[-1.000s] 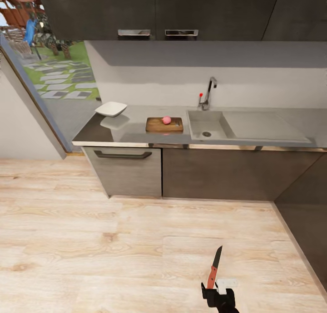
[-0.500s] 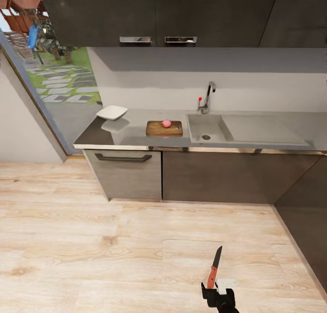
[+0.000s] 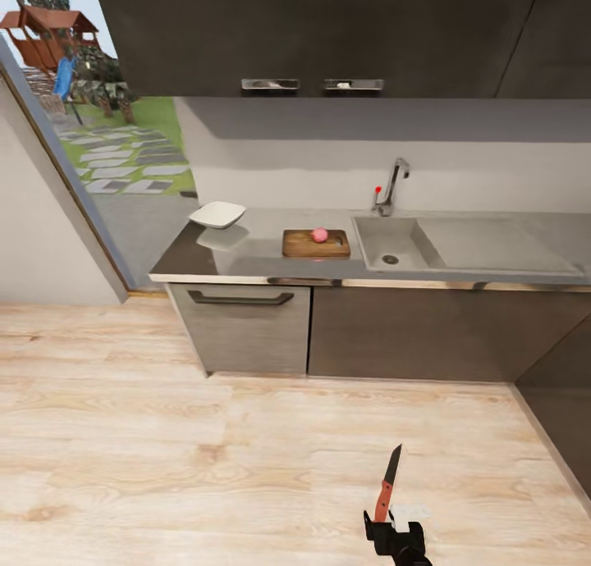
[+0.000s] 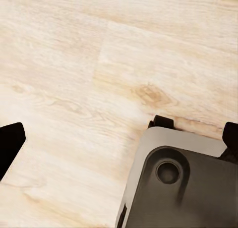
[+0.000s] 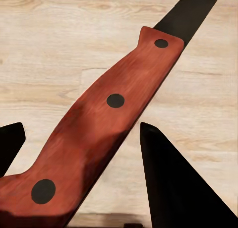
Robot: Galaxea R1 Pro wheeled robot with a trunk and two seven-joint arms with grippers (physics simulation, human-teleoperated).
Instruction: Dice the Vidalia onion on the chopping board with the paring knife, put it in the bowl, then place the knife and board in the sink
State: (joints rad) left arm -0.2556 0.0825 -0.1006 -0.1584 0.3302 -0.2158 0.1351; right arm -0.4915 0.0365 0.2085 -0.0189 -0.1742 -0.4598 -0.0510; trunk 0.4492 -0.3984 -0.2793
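Right gripper [image 3: 392, 527] low in the head view, pinching the paring knife [image 3: 388, 484] by its reddish-orange handle, dark blade pointing up and forward toward the kitchen units. Seen close along the right wrist: riveted handle [image 5: 99, 134] clamped between the dark fingers [image 5: 173, 183], blade running out past them over the planks. Held well clear of the body and away from the counter, probably to keep the point safe while rolling (a judgement, not a sight). Left gripper [image 4: 119, 139] hanging above bare floor, fingers spread, holding nothing, part of the grey base [image 4: 178, 183] beneath it.

Farther off: Vidalia onion [image 3: 319, 235] sitting whole on the chopping board [image 3: 316, 244], on the glossy grey countertop [image 3: 246, 258]. White bowl [image 3: 217, 214] near the counter's left end, well apart from the board. Sink [image 3: 394, 242] just beside the board on the right, basin bare but for the drain, chrome faucet [image 3: 392, 184] behind. Dark cabinets above and below, pale wood floor [image 3: 164, 467] between robot and units, glazed wall with garden at left. Dicing not yet begun.
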